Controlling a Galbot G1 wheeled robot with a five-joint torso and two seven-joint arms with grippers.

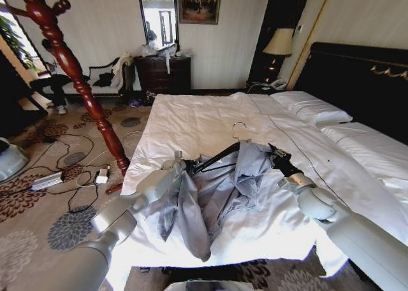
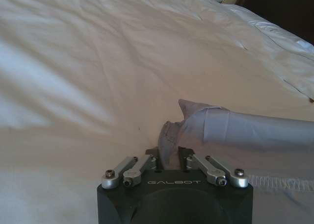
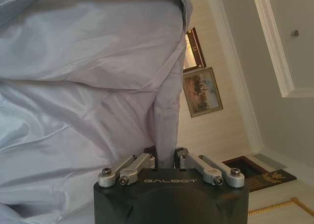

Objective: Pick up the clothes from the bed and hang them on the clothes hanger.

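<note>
Right now the grey shirt (image 1: 217,189) is lifted up over the near part of the bed (image 1: 210,122), with the right arm holding it. The left gripper (image 2: 169,158) is closing on a folded edge of the cloth — in the left wrist view the grey cloth sticks up between its two fingers, and a sleeve-like piece runs off to one side over the white duvet. In the head view this gripper (image 1: 182,165) sits at the left end of the shirt. The right gripper (image 3: 166,158) is clamped on the shirt, with a thin fold of cloth caught between its fingers. It (image 1: 278,157) is at the right end of the shirt in the head view.

The black hanger (image 1: 213,158) is partly tucked into the top of the shirt. One black bar shows, slanting down to the left, and the silver hook (image 1: 238,129) pokes up above the cloth. Loose parts of the shirt droop down onto the duvet. White pillows (image 1: 312,107) lie by the black headboard (image 1: 357,74) — well away from the shirt. A red-brown wooden coat stand (image 1: 73,71) rises beside the bed on the left.
</note>
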